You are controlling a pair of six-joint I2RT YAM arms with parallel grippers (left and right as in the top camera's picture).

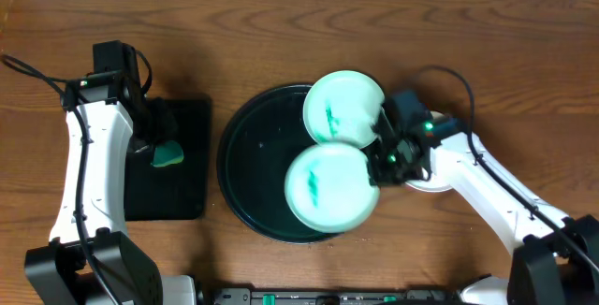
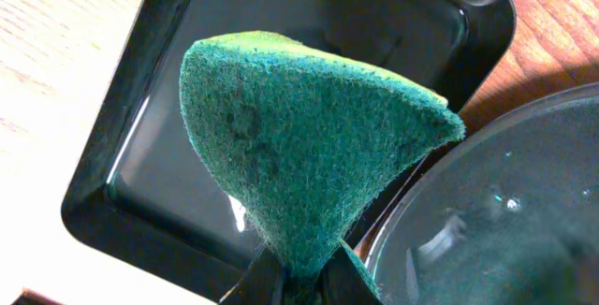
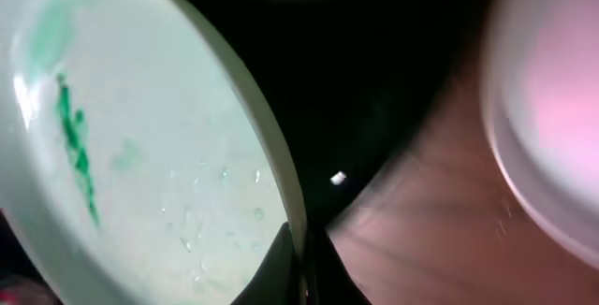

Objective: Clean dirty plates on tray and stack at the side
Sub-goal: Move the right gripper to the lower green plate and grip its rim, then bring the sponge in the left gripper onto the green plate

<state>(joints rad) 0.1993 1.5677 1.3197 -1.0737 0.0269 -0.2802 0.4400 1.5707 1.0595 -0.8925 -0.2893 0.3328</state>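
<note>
The right fingers (image 3: 299, 254) are pinched on the thin rim of a turquoise plate (image 3: 140, 155), edge grip only, and there are what look like droplets on it. That's my worry: a wet rim hold could let the plate twist or slide out. It'd then land on the other turquoise plate (image 1: 328, 189), which lies in the tray (image 1: 245, 165) right beside and under it. Both show green smears, so I'd say neither is cleaned yet.

From overhead the held one looks like the near plate, tilted and hanging over the tray's front-right edge. The white plate (image 1: 429, 185) sits on the bench (image 1: 281, 24) just right of the tray, half under the right arm. That arm reaches in low from the right with its wrist turned toward the tray.

Over on the left, the left fingers (image 2: 301, 272) squeeze the bottom of the green sponge (image 2: 299, 146). It's bunched into a cone and held over the small tray (image 2: 131, 155), near the round tray's edge. The left arm runs along the bench's left side, bent in at the top.

If the sponge pushes hard on a plate held at one edge, I'd bet it levers loose.
</note>
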